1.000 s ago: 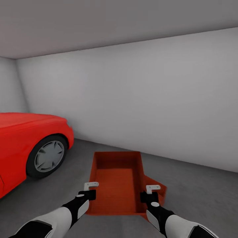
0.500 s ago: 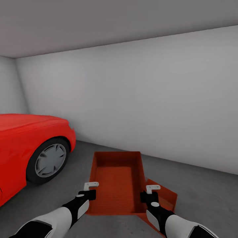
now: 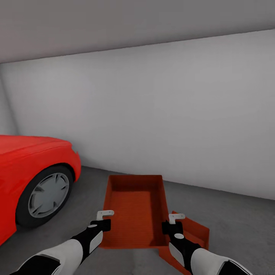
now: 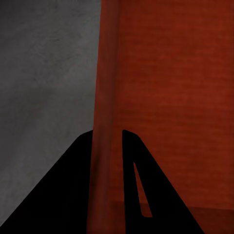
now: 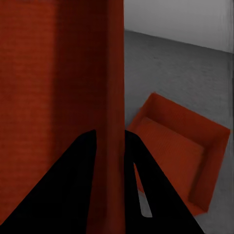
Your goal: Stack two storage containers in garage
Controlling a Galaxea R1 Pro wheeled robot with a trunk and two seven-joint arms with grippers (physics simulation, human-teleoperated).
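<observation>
Left tool (image 3: 105,219) and right tool (image 3: 173,222) each clamp a side wall of the held bin (image 3: 134,208), carried above garage floor (image 3: 236,221). 2nd bin (image 5: 178,151) sits on floor below, right. Red car (image 3: 30,172) at left.

Held container (image 3: 134,208) hides part of floor container (image 3: 191,236).

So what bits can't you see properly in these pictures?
- Second container on the floor: head view, its middle is hidden behind the held container and the right pincer.
- Red car: head view, cut off by the left edge; only the front end and one wheel show.
- Held container's side walls: both wrist views, the dark fingers cover where each wall is clamped.
</observation>
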